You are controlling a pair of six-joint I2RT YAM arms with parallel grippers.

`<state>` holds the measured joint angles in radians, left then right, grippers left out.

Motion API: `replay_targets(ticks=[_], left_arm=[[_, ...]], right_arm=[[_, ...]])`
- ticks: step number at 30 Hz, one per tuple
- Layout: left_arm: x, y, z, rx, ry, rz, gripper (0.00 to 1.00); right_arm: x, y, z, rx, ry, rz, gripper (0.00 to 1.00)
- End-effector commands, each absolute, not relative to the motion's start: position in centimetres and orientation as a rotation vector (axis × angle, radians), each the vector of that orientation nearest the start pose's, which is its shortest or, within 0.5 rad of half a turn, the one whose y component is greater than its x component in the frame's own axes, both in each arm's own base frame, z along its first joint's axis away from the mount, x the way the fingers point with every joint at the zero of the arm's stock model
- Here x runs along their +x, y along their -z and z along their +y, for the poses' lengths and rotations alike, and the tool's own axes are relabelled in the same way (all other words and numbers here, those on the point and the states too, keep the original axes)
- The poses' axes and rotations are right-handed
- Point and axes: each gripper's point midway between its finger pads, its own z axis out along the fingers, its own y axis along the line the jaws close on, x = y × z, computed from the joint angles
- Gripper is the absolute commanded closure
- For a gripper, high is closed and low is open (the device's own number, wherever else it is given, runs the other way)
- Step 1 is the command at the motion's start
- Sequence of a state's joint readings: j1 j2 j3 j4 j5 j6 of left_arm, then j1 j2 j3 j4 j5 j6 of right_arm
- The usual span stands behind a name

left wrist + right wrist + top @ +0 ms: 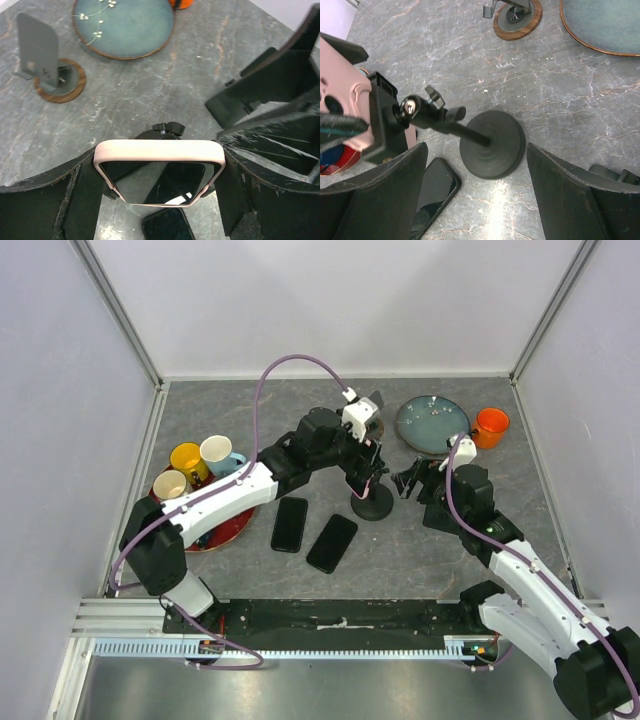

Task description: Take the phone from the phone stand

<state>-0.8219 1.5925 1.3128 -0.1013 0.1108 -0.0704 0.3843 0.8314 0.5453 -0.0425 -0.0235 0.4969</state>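
**Left gripper** (pixel 159 192): clamped across the phone (pixel 159 172), with one finger (pixel 82 200) pressed to each side edge of its pink case. The phone sits between the jaws, screen towards the wrist camera and backed against the black cradle (pixel 382 125) of the phone stand (pixel 492 142). The stand's wing nut (pixel 165 129) shows just past the phone's far edge. A dark phone (pixel 167 225) lies flat on the table under the gripper. Farther out, ahead of the fingers to the left, a grey stand on a round wooden base (pixel 50 70) stands upright, and a teal plate (pixel 124 27) lies beyond it.

**Right gripper** (pixel 475 150): released, with the jaws wide apart and gripping nothing. The phone stand's round black base lies on the table between and just ahead of its fingers, apart from both. The stand's stem slants away to the gripper's left, up to the cradle and the pink case.

**Top view**: both grippers meet at the stand, the left gripper (pixel 362 475) over it and the right gripper (pixel 410 480) just beside it.
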Motion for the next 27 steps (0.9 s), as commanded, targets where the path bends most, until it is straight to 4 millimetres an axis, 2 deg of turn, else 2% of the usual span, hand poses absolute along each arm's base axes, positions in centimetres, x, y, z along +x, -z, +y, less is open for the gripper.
replay_targets(ticks=[1, 5, 6, 10, 11, 13, 14, 15, 16, 17, 18, 25, 26, 27], left_arm=[[29.4, -31.1, -39.9, 0.848, 0.863, 1.554, 0.86], [28.4, -30.6, -40.1, 0.881, 0.868, 1.533, 0.86], [28.2, -30.8, -40.1, 0.884, 0.870, 1.522, 0.86], [27.9, -30.5, -39.9, 0.890, 0.866, 1.530, 0.86], [27.8, -30.5, -39.9, 0.894, 0.867, 1.527, 0.86], [27.7, -30.2, -39.8, 0.908, 0.859, 1.528, 0.86], [27.7, -30.2, -39.8, 0.914, 0.854, 1.528, 0.86], [27.7, -30.1, -39.7, 0.921, 0.850, 1.530, 0.86], [27.7, -29.9, -39.7, 0.926, 0.849, 1.540, 0.86], [27.6, -29.8, -39.7, 0.931, 0.851, 1.545, 0.86], [27.7, -29.7, -39.7, 0.929, 0.845, 1.554, 0.86], [28.3, -30.4, -39.8, 0.956, 0.805, 1.550, 0.87], [28.2, -29.8, -39.6, 0.968, 0.796, 1.577, 0.87], [28.3, -29.5, -39.8, 0.973, 0.794, 1.585, 0.87]], right_arm=[[29.2, -20.1, 13.4, 0.134, -0.599, 1.900, 0.14], [29.3, -19.5, 13.8, 0.139, -0.684, 1.937, 0.18], [28.9, -19.5, 14.6, 0.102, -0.739, 1.940, 0.18], [28.6, -18.6, 15.2, 0.055, -0.783, 1.928, 0.17], [28.2, -17.1, 15.2, 0.054, -0.788, 1.944, 0.18], [28.3, -17.5, 15.6, 0.029, -0.827, 1.877, 0.17], [27.8, -15.9, 15.6, 0.023, -0.832, 1.879, 0.17], [28.1, -17.2, 15.7, 0.004, -0.848, 1.783, 0.16], [28.2, -17.2, 15.5, 0.011, -0.842, 1.741, 0.15], [27.7, -15.5, 15.0, 0.024, -0.825, 1.735, 0.12], [27.9, -16.7, 14.8, 0.021, -0.824, 1.659, 0.11], [28.2, -16.5, 15.5, -0.069, -0.796, 1.630, 0.07], [28.0, -16.0, 15.6, -0.082, -0.793, 1.629, 0.05], [28.1, -16.8, 15.8, -0.095, -0.796, 1.580, 0.03]])
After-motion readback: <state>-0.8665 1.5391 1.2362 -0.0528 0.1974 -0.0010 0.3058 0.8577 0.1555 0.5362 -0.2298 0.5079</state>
